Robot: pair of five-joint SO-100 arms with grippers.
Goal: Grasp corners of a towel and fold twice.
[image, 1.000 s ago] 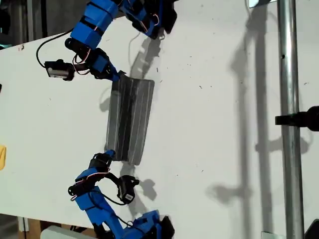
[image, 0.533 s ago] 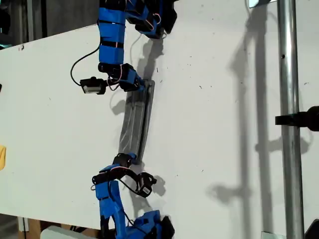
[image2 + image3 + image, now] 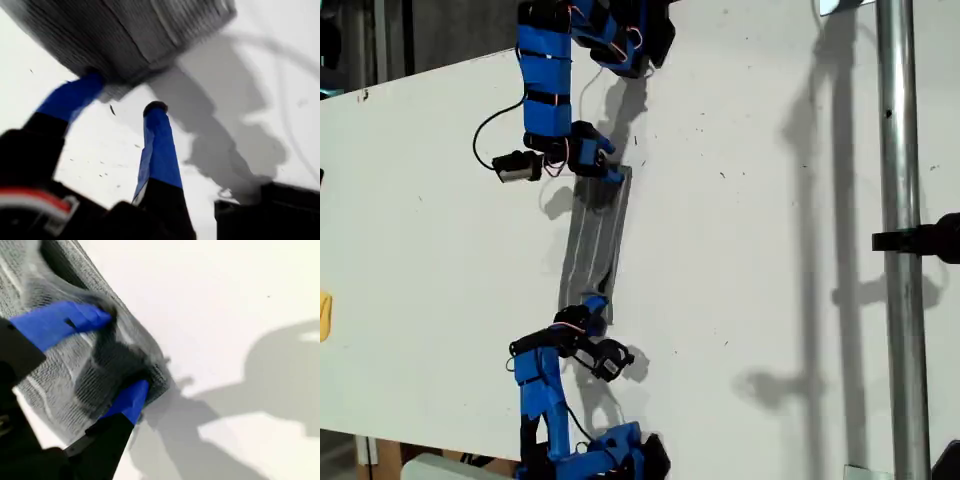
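The grey pinstriped towel [image 3: 595, 240] lies on the white table [image 3: 770, 250] as a long narrow folded strip. One blue gripper [image 3: 610, 178] is at its far end and another [image 3: 592, 303] at its near end; which arm is which I cannot tell. In the first wrist view my first gripper [image 3: 124, 92] is open. One of its fingers [image 3: 75, 95] touches the edge of the folded towel [image 3: 130, 35], and the other is above bare table. My second gripper [image 3: 121, 352] is shut on a bunched corner of the towel [image 3: 60, 365].
A metal pole [image 3: 900, 240] with a black clamp [image 3: 930, 238] runs down the exterior view's right. A yellow object [image 3: 324, 315] sits at that view's left edge. The table's edge runs behind the far arm.
Both grippers have swung toward the exterior view's right, carrying the towel's edge with them. The towel has gone from a wide panel to a narrow strip.
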